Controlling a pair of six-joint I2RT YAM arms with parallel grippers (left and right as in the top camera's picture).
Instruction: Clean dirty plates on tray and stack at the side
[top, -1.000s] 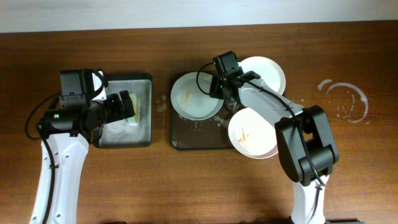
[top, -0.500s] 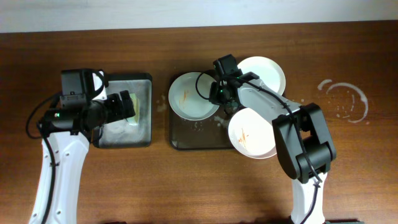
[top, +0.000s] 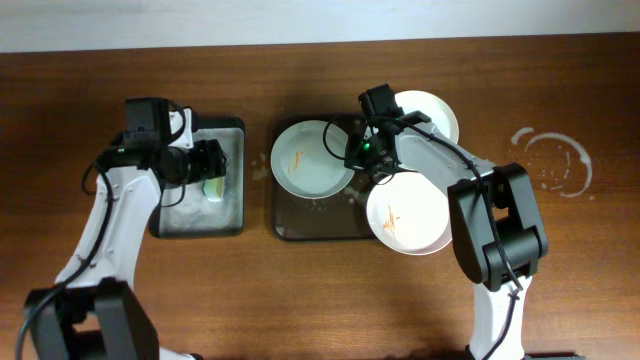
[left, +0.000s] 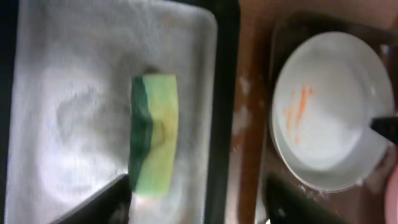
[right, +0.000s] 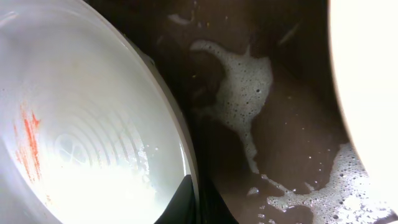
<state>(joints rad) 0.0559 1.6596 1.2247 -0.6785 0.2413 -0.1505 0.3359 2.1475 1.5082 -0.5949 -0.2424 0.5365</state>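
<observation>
The right gripper (right: 194, 202) is clenched on the right rim of a round white shallow plate (top: 308, 160) with orange smears, at upper centre of the overhead frame. This plate overhangs the upper left of the large dark rectangular tray (top: 315, 217), which is wet with white foam (right: 239, 93).

A second white plate (top: 432, 112) sits at upper right. A third white plate (top: 405, 215), orange-streaked, lies at lower right over the tray's edge.

The left gripper (left: 196, 208) is released, its fingers (left: 102, 200) apart over the narrow dark tub (top: 241, 190). A yellow-and-green sponge (left: 154, 134) lies in the tub. One fingertip is just beside it in the image, but contact is unclear through blur.
</observation>
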